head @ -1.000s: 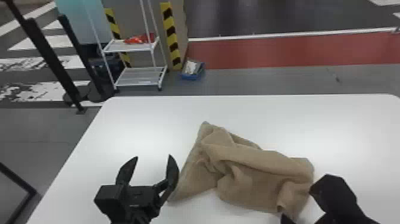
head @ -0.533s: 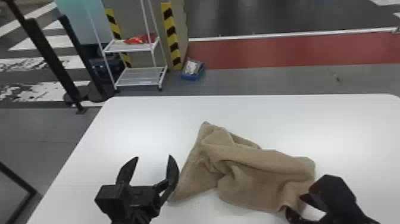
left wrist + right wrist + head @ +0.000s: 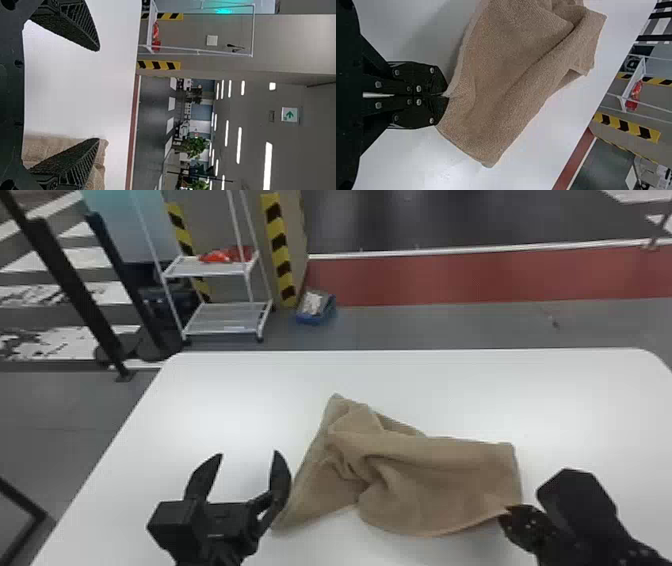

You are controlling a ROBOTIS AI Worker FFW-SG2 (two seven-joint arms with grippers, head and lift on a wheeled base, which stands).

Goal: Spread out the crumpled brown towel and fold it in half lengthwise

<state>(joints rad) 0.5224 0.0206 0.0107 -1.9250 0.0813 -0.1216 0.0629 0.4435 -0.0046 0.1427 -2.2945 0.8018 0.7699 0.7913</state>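
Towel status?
Right gripper shut on brown towel's near edge. Left gripper open beside it. Towel still crumpled; nothing in the way.

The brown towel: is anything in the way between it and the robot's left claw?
Nothing visible stands between them: the open left gripper is just left of the towel, whose near right edge the right gripper pinches.

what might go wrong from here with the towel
The right claw seems to pinch just a sliver of the towel's edge at its fingertips, so the cloth might slip out on a pull. The left claw is open and holds nothing, so pulling with the right alone could drag the whole crumpled towel across the table rather than spread it.
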